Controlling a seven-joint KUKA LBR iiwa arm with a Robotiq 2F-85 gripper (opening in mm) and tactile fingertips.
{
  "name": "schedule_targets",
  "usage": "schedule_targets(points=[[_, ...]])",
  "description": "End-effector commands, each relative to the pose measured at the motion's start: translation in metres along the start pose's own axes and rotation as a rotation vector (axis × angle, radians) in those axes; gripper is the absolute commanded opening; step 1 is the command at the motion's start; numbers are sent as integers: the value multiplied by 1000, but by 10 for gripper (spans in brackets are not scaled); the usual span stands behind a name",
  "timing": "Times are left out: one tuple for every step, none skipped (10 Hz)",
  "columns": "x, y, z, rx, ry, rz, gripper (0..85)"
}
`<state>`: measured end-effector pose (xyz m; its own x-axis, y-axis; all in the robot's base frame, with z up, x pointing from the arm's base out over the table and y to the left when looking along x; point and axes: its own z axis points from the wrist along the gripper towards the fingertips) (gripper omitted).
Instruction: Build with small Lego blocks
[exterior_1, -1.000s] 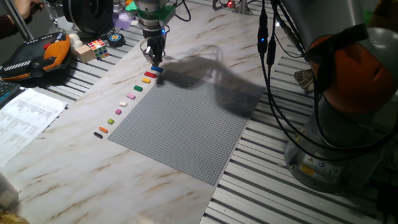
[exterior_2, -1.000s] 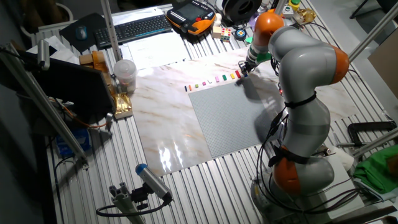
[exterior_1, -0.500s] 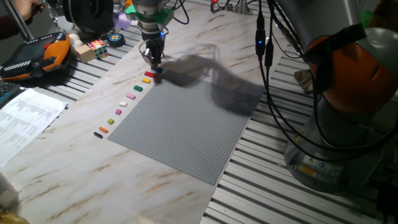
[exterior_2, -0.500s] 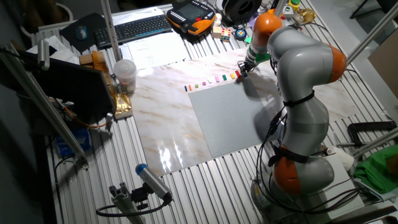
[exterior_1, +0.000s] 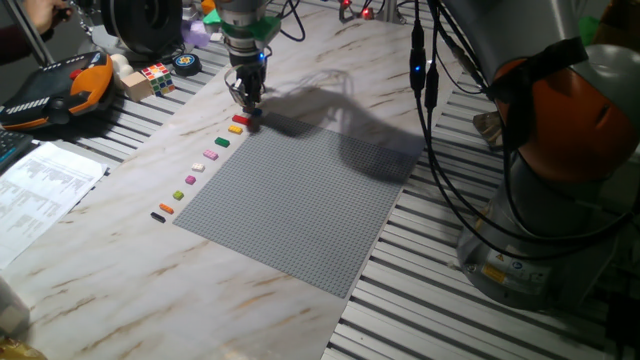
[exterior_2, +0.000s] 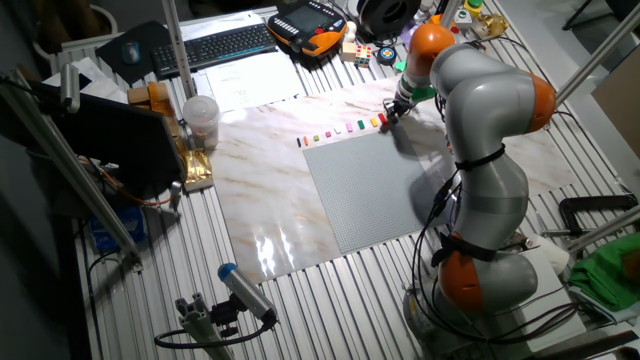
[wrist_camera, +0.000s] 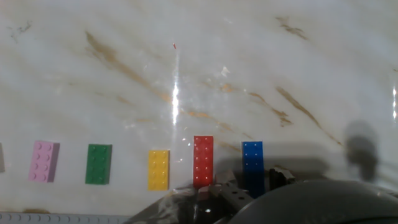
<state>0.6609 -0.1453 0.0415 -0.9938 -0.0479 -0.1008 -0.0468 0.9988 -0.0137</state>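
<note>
The small Lego blocks lie in a row on the marble table along the edge of the grey baseplate (exterior_1: 300, 200). In the hand view I see the pink (wrist_camera: 44, 160), green (wrist_camera: 99, 163), yellow (wrist_camera: 158, 169), red (wrist_camera: 203, 160) and blue (wrist_camera: 252, 163) blocks. My gripper (wrist_camera: 252, 186) is low over the blue block, with one finger on each side of its near end, open. In one fixed view the gripper (exterior_1: 248, 102) hides the blue block; the red block (exterior_1: 239, 120) lies just beside it. The other fixed view shows the gripper (exterior_2: 392, 112) at the row's far end.
A Rubik's cube (exterior_1: 157, 76), an orange teach pendant (exterior_1: 60, 90) and papers (exterior_1: 40, 190) lie left of the row. A keyboard (exterior_2: 215, 45) and a cup (exterior_2: 200, 118) stand beyond the table. The arm's base (exterior_1: 560, 150) is at the right.
The gripper has come down and shifted slightly towards the row's end, so that it now covers the blue block in the fixed view. The blocks have not moved.
</note>
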Motion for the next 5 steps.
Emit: schedule_targets(points=[[0, -1, 1, 0, 0, -1, 370], [0, -2, 2, 0, 1, -3, 370], [0, -2, 2, 0, 1, -4, 370], [0, -3, 4, 0, 1, -4, 367], [0, -3, 5, 0, 0, -6, 367]])
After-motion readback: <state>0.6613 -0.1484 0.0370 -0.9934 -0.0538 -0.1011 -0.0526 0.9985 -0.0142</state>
